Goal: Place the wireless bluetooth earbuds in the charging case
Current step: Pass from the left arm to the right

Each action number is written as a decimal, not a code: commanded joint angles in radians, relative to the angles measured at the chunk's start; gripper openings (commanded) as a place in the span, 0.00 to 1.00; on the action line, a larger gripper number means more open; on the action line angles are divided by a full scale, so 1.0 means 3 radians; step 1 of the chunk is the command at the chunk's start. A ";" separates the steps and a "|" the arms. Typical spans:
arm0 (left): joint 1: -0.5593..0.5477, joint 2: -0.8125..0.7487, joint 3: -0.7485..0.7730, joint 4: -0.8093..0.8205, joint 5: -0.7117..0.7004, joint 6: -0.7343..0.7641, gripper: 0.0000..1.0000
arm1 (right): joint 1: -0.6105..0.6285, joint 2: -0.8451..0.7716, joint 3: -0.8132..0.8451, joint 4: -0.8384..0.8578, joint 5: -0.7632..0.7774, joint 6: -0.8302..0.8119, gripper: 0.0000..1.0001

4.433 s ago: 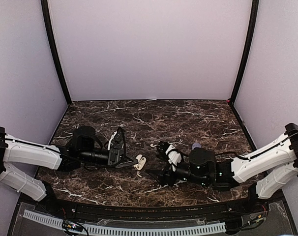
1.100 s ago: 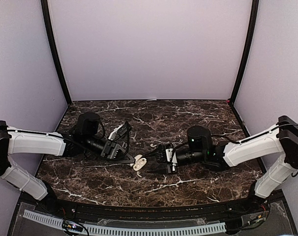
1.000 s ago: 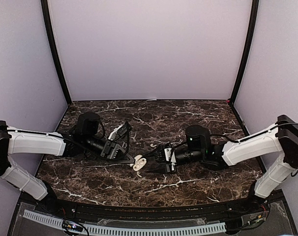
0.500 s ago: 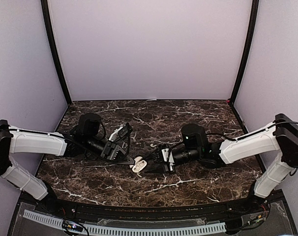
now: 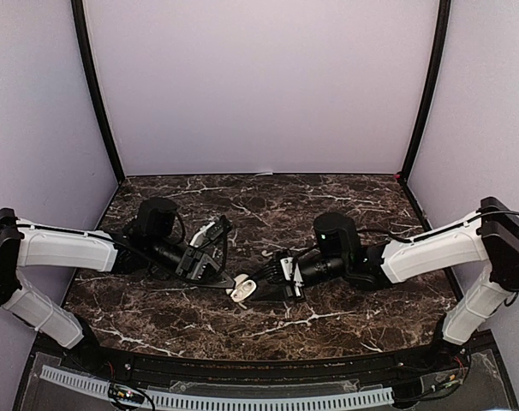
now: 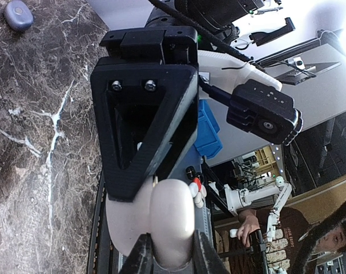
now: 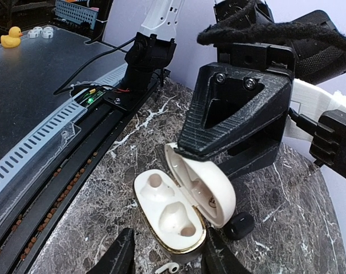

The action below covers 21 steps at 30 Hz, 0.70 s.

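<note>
The right gripper (image 7: 167, 257) sits well above the table (image 5: 345, 205). Its jaws are partly open, with one finger on each side of the near end of the case (image 7: 167, 220). A gap shows at one side, so they do not clamp it. Well below those fingers, a white earbud (image 7: 164, 267) lies on the table, touched by neither; I cannot tell if the case touches it.

The case is white and lies open, both wells empty. Its lid (image 7: 204, 188) stands up behind the base. The left gripper (image 6: 172, 257) is closed tight on the lid from the far side. A small dark round thing (image 7: 240, 224) sits just beside the lid; what it is I cannot tell.

In the top view a second white earbud (image 5: 266, 254) lies on the table just behind the case, apart from it. Well apart from the case, past the right gripper, a blue-grey oval pod (image 6: 17, 14) rests on the table.
</note>
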 commanded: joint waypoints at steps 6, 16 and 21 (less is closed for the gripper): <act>-0.0030 -0.0021 0.0048 -0.0008 0.0091 0.0098 0.22 | -0.0019 0.0167 0.0173 -0.0084 -0.0195 -0.0026 0.31; -0.0051 -0.0026 0.0053 -0.0046 0.0107 0.0147 0.23 | -0.0034 0.0197 0.0214 -0.0129 -0.0346 -0.0026 0.41; -0.0060 -0.0026 0.0055 -0.0060 0.0122 0.0167 0.23 | -0.0102 0.0231 0.0274 -0.0166 -0.0617 0.0012 0.38</act>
